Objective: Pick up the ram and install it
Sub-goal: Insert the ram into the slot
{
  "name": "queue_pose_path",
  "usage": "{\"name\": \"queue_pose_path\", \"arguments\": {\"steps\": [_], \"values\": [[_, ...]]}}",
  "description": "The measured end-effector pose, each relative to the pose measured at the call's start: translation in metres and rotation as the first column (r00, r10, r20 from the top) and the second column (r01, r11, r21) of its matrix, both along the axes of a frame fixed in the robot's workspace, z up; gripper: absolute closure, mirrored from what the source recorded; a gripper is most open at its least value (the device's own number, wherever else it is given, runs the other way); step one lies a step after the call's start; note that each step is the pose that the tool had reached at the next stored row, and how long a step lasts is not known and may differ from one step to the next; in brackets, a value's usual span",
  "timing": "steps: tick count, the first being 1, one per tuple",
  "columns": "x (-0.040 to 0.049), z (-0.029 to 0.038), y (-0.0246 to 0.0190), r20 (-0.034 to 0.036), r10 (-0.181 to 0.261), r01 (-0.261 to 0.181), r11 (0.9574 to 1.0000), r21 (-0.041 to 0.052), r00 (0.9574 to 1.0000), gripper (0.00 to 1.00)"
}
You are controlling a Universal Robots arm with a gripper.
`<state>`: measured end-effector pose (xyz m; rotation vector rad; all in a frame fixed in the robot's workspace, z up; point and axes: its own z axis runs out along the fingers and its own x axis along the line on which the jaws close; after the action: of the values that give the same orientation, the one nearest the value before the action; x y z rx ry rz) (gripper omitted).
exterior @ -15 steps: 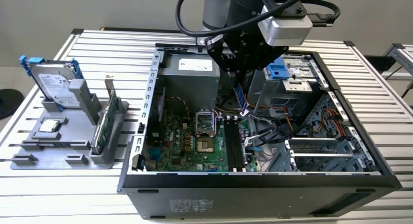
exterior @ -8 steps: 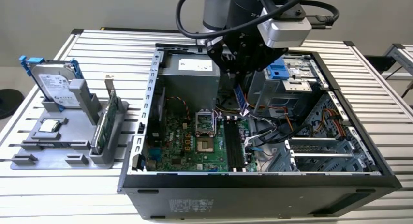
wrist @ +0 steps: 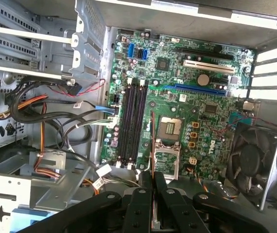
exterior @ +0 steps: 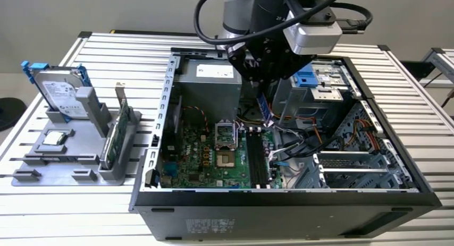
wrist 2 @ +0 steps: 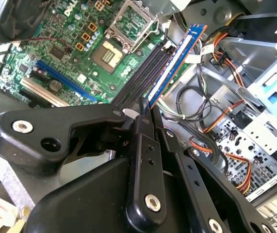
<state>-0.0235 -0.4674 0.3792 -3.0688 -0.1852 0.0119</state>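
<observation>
Centrally, one ram (wrist 2: pixel 177 60) clamped between two fingers (wrist 2: pixel 143 121) of one gripper (wrist 2: pixel 147 104), hanging inside one open computer case (exterior: pixel 284 203) above motherboard (wrist: pixel 187 111), near black memory slots (wrist: pixel 133 121). Outside, on one grey stand (exterior: pixel 64 169): one hard drive (exterior: pixel 60 92), one green card (exterior: pixel 117 132).

From where I stand, the gripper (wrist 2: pixel 147 106) is clamped on one end of the ram (wrist 2: pixel 176 62). The ram is a thin blue stick running alongside the black memory slots (wrist 2: pixel 140 77) at the motherboard's (wrist 2: pixel 80 63) cable-side edge (touching them or not, I can't tell). The open CPU socket (wrist 2: pixel 110 54) sits just beside the slots, further in. Orange and black cables (wrist 2: pixel 215 120) bunch beyond that edge.
</observation>
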Motion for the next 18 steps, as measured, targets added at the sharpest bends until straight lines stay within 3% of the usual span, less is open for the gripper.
{"name": "queue_pose_path", "arguments": {"steps": [18], "values": [[0.0050,-0.0025,0.0000,0.0000,0.000,0.000,1.0000,0.0001,1.0000,1.00]]}}
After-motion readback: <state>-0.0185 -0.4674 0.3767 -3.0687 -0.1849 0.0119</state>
